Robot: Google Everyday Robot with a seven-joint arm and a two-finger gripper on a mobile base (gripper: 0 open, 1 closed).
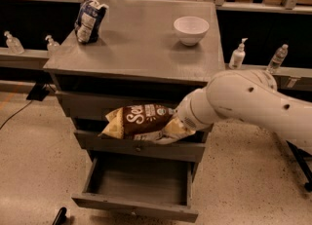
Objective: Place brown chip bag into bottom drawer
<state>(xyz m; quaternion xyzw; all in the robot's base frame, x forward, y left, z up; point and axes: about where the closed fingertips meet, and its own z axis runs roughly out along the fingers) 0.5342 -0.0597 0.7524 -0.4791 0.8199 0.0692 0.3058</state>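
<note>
The brown chip bag [141, 121] hangs level in front of the grey cabinet's middle drawer, dark brown with white lettering and tan ends. My gripper [178, 126] is shut on its right end, mostly hidden behind the white arm [243, 104] that reaches in from the right. The bottom drawer [139, 182] is pulled open directly below the bag; its plain box interior shows nothing inside.
On the grey cabinet top [136, 44] a dark blue and white bag [88, 18] stands at the back left and a white bowl [191, 28] at the back right. Bottles [237, 55] stand on ledges at both sides. A dark object [59, 215] lies on the floor.
</note>
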